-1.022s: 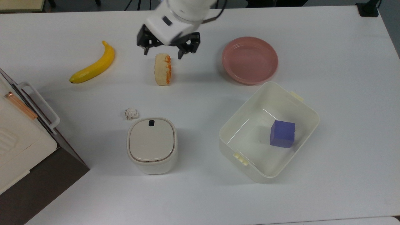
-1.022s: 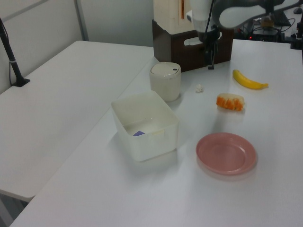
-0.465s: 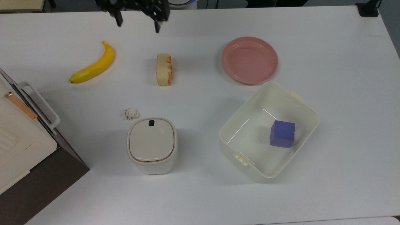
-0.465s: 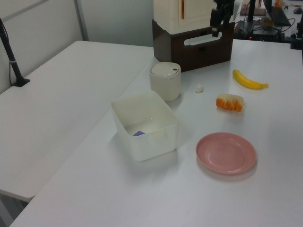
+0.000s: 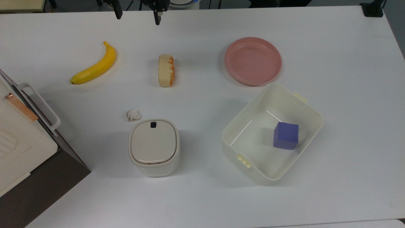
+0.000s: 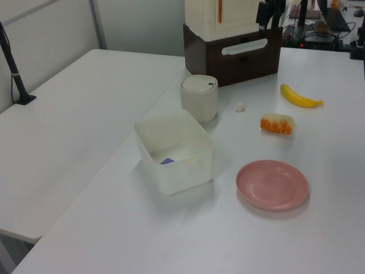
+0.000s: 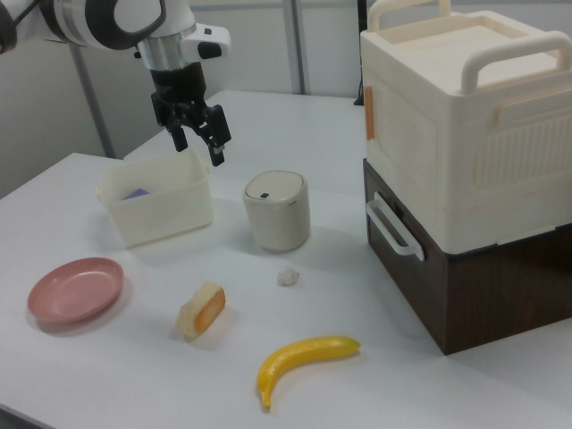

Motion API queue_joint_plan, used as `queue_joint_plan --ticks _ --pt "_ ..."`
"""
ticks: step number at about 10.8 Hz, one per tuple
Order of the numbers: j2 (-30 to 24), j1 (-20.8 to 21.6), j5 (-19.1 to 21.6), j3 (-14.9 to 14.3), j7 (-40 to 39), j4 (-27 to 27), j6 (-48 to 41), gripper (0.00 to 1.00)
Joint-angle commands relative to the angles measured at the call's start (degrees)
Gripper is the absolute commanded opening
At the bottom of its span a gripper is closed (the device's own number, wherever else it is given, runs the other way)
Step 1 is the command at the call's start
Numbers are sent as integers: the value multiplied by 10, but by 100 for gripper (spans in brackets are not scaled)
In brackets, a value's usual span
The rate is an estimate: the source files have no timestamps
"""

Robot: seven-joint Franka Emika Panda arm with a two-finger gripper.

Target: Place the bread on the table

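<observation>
The bread (image 5: pixel 166 70) lies on the table (image 5: pixel 202 196), upper middle of the top view, resting on its side with the orange crust turned toward the top view's right. Nothing touches it. The banana (image 5: pixel 95 65) lies well apart toward the top view's left, and the pink plate (image 5: pixel 253 60) sits well apart toward the top view's right.

The gripper (image 7: pixel 198 138) hangs high in the upper left of the right view, its two fingers spread apart and holding nothing. In the top view its fingertips (image 5: pixel 156 17) poke in at the top edge, above the far side of the table.

Lower in the top view, a paper ball (image 5: pixel 133 115) lies just beside a small lidded bin (image 5: pixel 154 147). To the top view's right stands an open white tub (image 5: pixel 246 126) with a blue block (image 5: pixel 286 135) inside. At the left edge of the top view sits a cream box on a brown base (image 7: pixel 465 161).
</observation>
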Motion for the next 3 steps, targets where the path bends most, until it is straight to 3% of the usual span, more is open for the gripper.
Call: queue_joint_plan --ticks 1,3 --pt "-6 4 10 -1 9 -7 8 100" --pt "-6 5 10 0 8 -8 10 100"
